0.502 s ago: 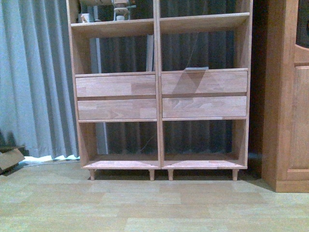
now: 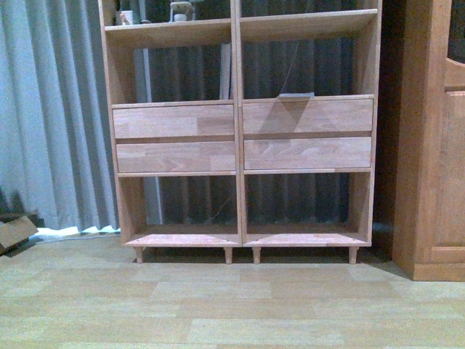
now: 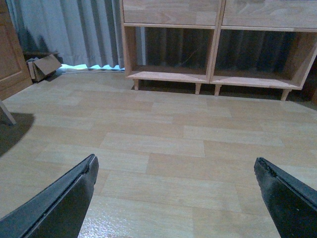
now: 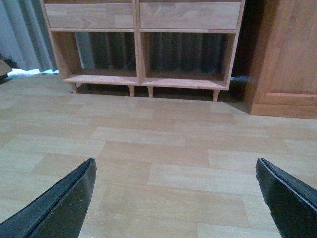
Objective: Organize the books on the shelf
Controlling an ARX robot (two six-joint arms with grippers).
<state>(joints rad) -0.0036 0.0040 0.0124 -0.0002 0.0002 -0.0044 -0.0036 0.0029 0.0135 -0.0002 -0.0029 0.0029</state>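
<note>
The light-wood shelf [image 2: 238, 138] stands ahead on short peg legs, with four drawer fronts and open bays above and below. On the ledge above the right drawers lies a thin grey-blue slab [image 2: 295, 94], apparently a book lying flat; no other books show. The shelf's lower bays also appear in the left wrist view [image 3: 213, 54] and the right wrist view [image 4: 138, 49]. My left gripper [image 3: 174, 161] hangs open over bare floor, well short of the shelf. My right gripper [image 4: 175, 161] is open too, with nothing between its fingers. Neither arm shows in the front view.
A darker orange-brown cabinet [image 2: 436, 145] stands close to the shelf's right side. Grey curtains [image 2: 51, 109] hang behind and to the left. A cardboard box [image 2: 14, 233] lies on the floor at far left. Small objects [image 2: 178, 11] sit on the upper left shelf board.
The shelf sits slightly higher in the front view than half a second ago, so the view has shifted a little. Nothing on the shelf has moved.
</note>
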